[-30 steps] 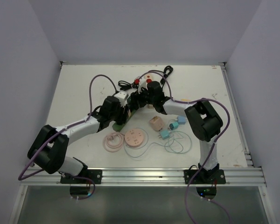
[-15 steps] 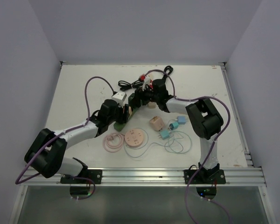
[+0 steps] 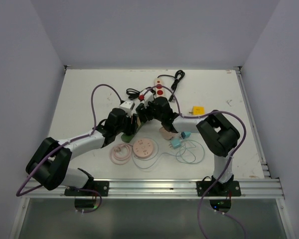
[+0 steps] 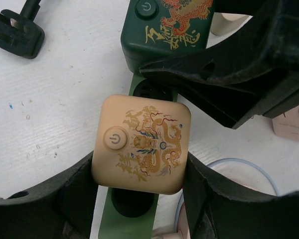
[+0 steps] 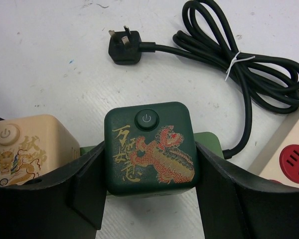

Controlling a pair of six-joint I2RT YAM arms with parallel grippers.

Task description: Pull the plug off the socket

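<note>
Clamps left hand (image 4: 139,167) on the cream plug (image 4: 142,144), right hand (image 5: 149,172) on the dark green plug (image 5: 149,147), side by side atop the green socket strip (image 4: 127,228) mid-counter (image 3: 89,89). Looks gripped but unseparated; leaves the actual pull to do.

Plainly a robotics lab: a closed test cell, no home or shop. Told by the white table (image 3: 219,89) boxed in by bare pale walls (image 3: 154,30); by the aluminium rail (image 3: 154,185) at the near edge, with left arm (image 3: 84,142) and right arm (image 3: 217,132) bolted on; by purple cables (image 3: 104,85) looping loose; by test props strewn about: white strip (image 3: 162,85), black cord (image 3: 178,77), pink discs (image 3: 143,148).
</note>
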